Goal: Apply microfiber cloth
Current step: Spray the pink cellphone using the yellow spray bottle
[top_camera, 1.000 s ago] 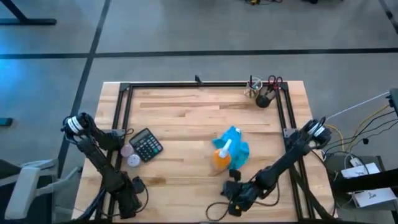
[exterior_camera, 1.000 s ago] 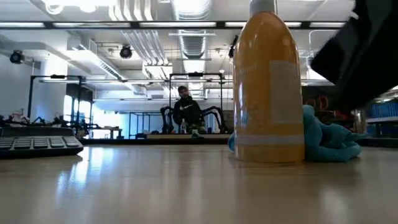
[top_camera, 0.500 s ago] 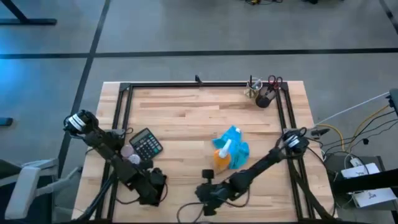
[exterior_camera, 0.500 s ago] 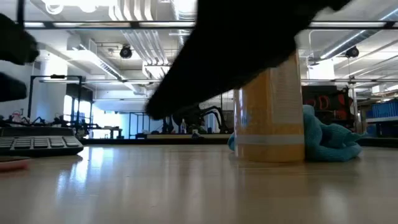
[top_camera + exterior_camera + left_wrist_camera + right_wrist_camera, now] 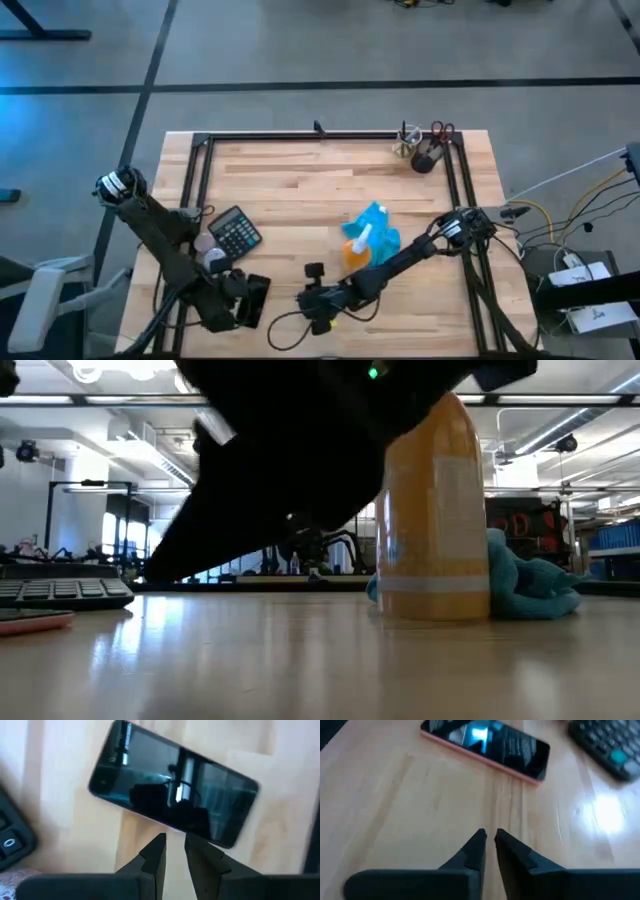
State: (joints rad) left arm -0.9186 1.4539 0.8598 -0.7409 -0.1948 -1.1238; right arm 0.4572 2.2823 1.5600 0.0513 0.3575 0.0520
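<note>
The turquoise microfiber cloth [image 5: 378, 232] lies bunched on the table's middle right, against the far side of the upright orange spray bottle [image 5: 356, 254]; the low view shows the cloth [image 5: 530, 588] behind the bottle [image 5: 432, 510]. No gripper touches it. A black phone [image 5: 256, 298] with a pink edge lies flat near the front edge. My left gripper [image 5: 173, 845] is shut just left of the phone [image 5: 172, 790]. My right gripper [image 5: 490, 839] is shut a short way right of the phone [image 5: 487, 745], its fingers pointing at it.
A black calculator [image 5: 235, 232] and two small round discs [image 5: 210, 250] lie left of centre. A cup with scissors and pens [image 5: 425, 150] stands at the far right corner. A black frame rail [image 5: 320, 136] runs around the table. My right arm [image 5: 300, 460] fills the low view.
My right gripper has swept low along the front edge toward the table's left, from below the bottle to near the phone. My left gripper has moved from the near left corner toward the right and a little farther in, up to the phone. Cloth and bottle have stayed put.
</note>
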